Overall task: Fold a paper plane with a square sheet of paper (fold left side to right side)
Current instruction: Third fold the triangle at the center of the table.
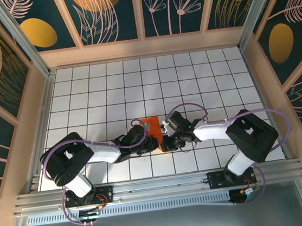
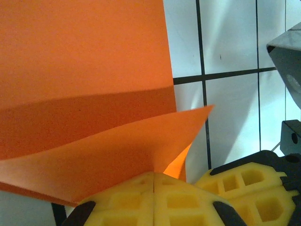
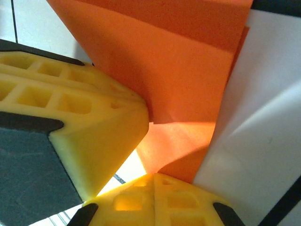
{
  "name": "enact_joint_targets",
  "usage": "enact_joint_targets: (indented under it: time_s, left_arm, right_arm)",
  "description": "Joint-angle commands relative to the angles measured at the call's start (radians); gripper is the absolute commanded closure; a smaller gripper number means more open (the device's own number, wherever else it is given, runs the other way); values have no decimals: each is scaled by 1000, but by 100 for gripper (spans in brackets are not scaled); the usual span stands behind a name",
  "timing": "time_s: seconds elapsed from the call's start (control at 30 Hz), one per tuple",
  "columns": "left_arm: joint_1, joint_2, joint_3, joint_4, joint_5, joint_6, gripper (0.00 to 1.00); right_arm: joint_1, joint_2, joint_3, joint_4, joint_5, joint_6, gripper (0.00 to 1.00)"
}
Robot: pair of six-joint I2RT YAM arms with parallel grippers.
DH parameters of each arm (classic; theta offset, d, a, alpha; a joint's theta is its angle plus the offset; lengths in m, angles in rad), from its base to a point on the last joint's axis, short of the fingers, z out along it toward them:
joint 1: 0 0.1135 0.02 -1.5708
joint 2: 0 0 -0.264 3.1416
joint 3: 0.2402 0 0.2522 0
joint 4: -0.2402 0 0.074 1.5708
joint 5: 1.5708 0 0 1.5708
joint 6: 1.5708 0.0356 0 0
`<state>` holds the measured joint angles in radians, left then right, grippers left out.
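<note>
On the gridded counter (image 1: 191, 81), near its front, the square sheet of paper (image 1: 151, 124) is pinched by the clenched left gripper (image 2: 154, 181) and right gripper (image 3: 154, 184), presumably so its lifted edge can be folded across.

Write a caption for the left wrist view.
Left pincer shut on the creased orange paper, right pincer close beside it, over the white gridded table.

We are finding the near edge of the square sheet of paper (image 1: 151, 124) crowded: the left gripper (image 1: 158, 143) and the right gripper (image 1: 166, 143) are pinching it side by side, their arms stretching off to either side of the sheet. Beyond the sheet, the table (image 1: 137, 87) is lying open to the back wall (image 1: 143, 47)
</note>
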<state>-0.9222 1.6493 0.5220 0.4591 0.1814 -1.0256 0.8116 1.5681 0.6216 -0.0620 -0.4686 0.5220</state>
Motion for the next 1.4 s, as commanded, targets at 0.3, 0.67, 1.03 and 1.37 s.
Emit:
enact_joint_targets:
  time_s: [0.3,0.67,1.03,1.37]
  left_arm:
    - [108,7,-41,-67,-27,8,92]
    - [276,-15,-61,-105,-37,129,93]
    - [330,-147,-38,-197,-46,211,93]
    - [204,-314,-65,-171,40,227,95]
  right_arm:
    - [1,83,-31,-167,185,-33,100]
    - [2,87,-29,-167,176,-33,100]
    - [4,81,-23,-159,166,-28,100]
    - [4,67,-23,-145,173,-16,100]
